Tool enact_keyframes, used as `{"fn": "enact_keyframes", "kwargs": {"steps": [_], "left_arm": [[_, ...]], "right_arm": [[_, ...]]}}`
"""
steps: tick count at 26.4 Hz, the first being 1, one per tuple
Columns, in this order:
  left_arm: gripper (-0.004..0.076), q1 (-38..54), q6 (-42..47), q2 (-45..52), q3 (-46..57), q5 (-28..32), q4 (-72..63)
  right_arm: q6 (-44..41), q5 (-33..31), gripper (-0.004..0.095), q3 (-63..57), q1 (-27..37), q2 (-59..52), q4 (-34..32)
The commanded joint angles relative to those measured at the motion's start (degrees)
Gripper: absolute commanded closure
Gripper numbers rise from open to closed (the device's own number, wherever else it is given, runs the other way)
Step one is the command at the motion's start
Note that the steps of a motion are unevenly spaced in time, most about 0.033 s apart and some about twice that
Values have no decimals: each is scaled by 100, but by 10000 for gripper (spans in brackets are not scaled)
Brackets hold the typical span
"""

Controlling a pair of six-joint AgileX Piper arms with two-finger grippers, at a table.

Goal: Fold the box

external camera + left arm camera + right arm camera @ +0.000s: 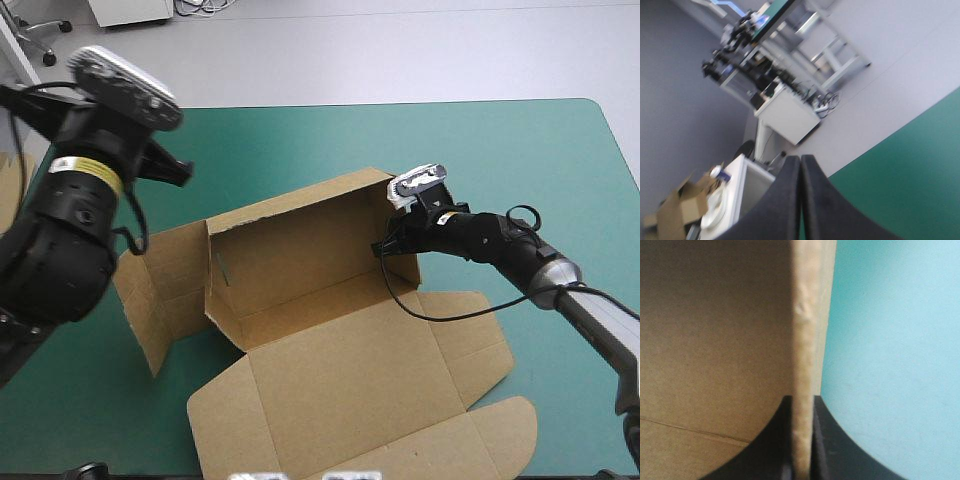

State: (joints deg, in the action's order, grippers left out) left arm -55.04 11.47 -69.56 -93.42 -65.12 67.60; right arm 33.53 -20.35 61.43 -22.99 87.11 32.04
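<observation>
The box (pixel 330 330) sits mid-bench (pixel 520 160), rear and right walls up, lid flat. The right hand (pixel 392 243) pinches the right wall's edge. The left hand (pixel 800 167), pressed together and empty, hangs high beside the box's left flap. Risk: a one-sided pull may skew the box or crease that wall.

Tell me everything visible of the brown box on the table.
The box is a cut sheet of plain brown board, half formed. Its long rear wall and right end wall stand upright; the left flaps splay outward, and the large front panels with rounded tabs lie flat on the teal-green cover. The right end effector is shut on the right wall's edge.
</observation>
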Motion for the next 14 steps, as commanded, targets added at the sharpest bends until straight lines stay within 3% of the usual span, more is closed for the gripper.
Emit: {"fn": "enact_keyframes", "kwargs": {"steps": [1,3,8,14], "left_arm": [[736,1400,58,325,-179,476,-510],[736,2639,-579,276,-148,905,-1998],[736,4680,-1528,-165,-123,1322,-4582],[736,6280,-2624,-906,-123,1360,-7469]], "right_arm": [[-674,-114,922,211,55,-804,-594],[-1127,-602,922,470,55,-1091,-994],[-1741,-1343,922,1144,55,-1313,-1514],[-2211,-2081,922,1899,55,-1339,-1891]]}}
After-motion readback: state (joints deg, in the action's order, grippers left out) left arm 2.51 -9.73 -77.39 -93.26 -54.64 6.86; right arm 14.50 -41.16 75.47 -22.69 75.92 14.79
